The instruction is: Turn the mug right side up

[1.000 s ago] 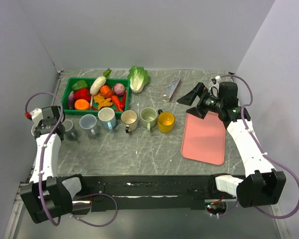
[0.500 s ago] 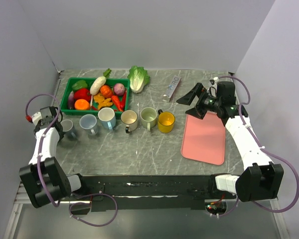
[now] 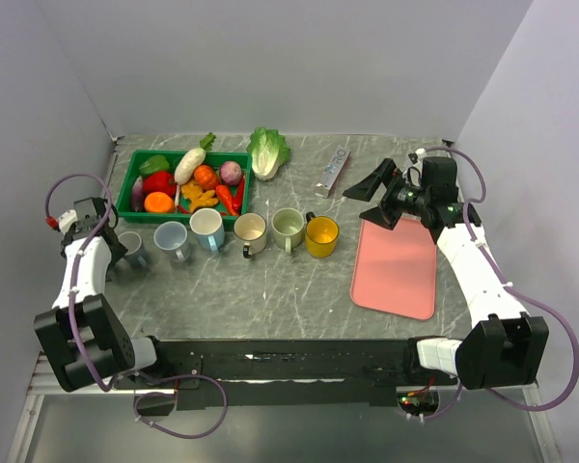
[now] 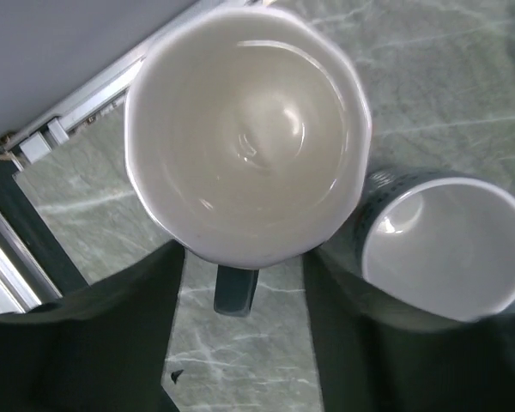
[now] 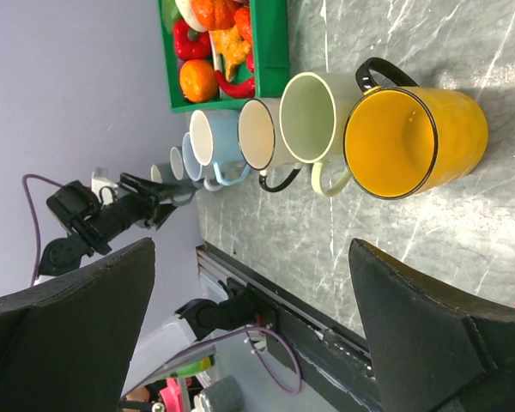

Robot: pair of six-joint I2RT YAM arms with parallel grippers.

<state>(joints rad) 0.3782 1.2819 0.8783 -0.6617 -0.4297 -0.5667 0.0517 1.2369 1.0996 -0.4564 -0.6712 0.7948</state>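
Observation:
The grey mug (image 3: 131,245) stands upright at the left end of a row of mugs. In the left wrist view I look down into its white inside (image 4: 245,129), and its dark handle (image 4: 236,290) points toward me. My left gripper (image 3: 116,249) (image 4: 245,343) is open, its fingers straddling the handle with a gap on each side. My right gripper (image 3: 378,201) (image 5: 257,343) hangs wide open and empty above the far end of the pink board.
Beside the grey mug stand a blue-grey mug (image 3: 171,238) (image 4: 451,249), a light blue mug (image 3: 207,230), then cream, pale green and yellow (image 3: 321,235) mugs. A green bin (image 3: 127,183) of toy vegetables, a cabbage (image 3: 268,151), a silver packet (image 3: 334,171) and the pink board (image 3: 396,265) are nearby. The left wall is close.
My left gripper has opened and let go of the grey mug's handle. The mug stays upright. The left arm has shifted a little; the right arm is nearly still.

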